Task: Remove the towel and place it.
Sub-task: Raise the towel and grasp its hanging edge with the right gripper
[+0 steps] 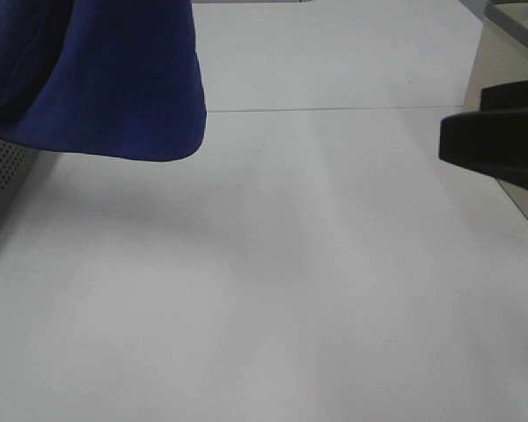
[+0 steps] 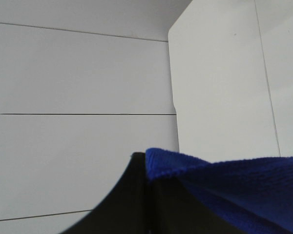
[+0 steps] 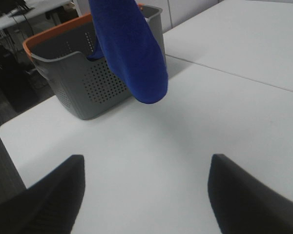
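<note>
A: Where was the towel (image 1: 97,79) at that point?

B: It hung from the left gripper (image 2: 142,163), whose fingers were pressed together on a fold near its upper edge. The lower end dangled clear of the table (image 1: 290,290), just beside the grey basket (image 3: 63,78). Some cloth appeared to trail over the basket's rim.

A: And the right gripper (image 3: 146,161)?

B: It was spread wide and empty, high over the table, well apart from the cloth.

A: What might have gone wrong?

B: The pinch looked shallow, so the plush fabric could have slid out during a fast swing. If part of it did lie inside the basket, a sideways pull might have dragged or tipped the basket. Lowered in one spot, the towel would likely have heaped up rather than lain flat.
</note>
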Robot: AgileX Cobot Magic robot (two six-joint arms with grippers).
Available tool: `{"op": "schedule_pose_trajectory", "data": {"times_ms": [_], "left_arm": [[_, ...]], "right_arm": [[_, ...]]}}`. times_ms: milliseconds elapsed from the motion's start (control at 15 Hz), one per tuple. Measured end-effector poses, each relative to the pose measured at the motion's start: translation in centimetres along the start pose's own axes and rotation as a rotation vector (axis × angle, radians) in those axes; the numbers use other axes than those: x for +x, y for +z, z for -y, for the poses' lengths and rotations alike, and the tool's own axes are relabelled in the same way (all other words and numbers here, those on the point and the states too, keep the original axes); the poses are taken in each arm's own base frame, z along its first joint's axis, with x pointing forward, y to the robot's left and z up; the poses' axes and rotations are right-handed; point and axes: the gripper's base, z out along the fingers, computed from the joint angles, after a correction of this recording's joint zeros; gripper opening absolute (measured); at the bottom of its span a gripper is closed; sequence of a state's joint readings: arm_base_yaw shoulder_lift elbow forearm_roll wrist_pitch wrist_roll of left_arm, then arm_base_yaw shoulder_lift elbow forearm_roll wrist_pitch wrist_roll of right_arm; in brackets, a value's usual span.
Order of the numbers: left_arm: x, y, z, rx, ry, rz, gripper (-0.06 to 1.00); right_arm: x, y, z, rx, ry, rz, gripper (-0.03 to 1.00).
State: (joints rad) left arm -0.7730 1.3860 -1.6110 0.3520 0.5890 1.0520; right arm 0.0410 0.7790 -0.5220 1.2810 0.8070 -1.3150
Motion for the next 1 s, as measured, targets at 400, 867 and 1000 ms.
{"op": "schedule_pose_trajectory", "data": {"times_ms": [400,867,1000], "left_arm": [[-0.8,0.2,-0.4,-0.048,-0.076,0.083,0.0],[-1.0,0.4,-0.2,-0.033,-0.117,0.104,0.0],[-1.0,0.4,-0.2,-0.029,-0.129,0.11,0.0]], "right_arm": [[0.1,4.3,3.7,-0.136,0.032,0.088,0.7],[1.5,13.2,4.5,-0.31,-0.069,-0.031,0.67],[1.1,15.5,4.2,-0.268,-0.144,-0.083,0.67]]}}
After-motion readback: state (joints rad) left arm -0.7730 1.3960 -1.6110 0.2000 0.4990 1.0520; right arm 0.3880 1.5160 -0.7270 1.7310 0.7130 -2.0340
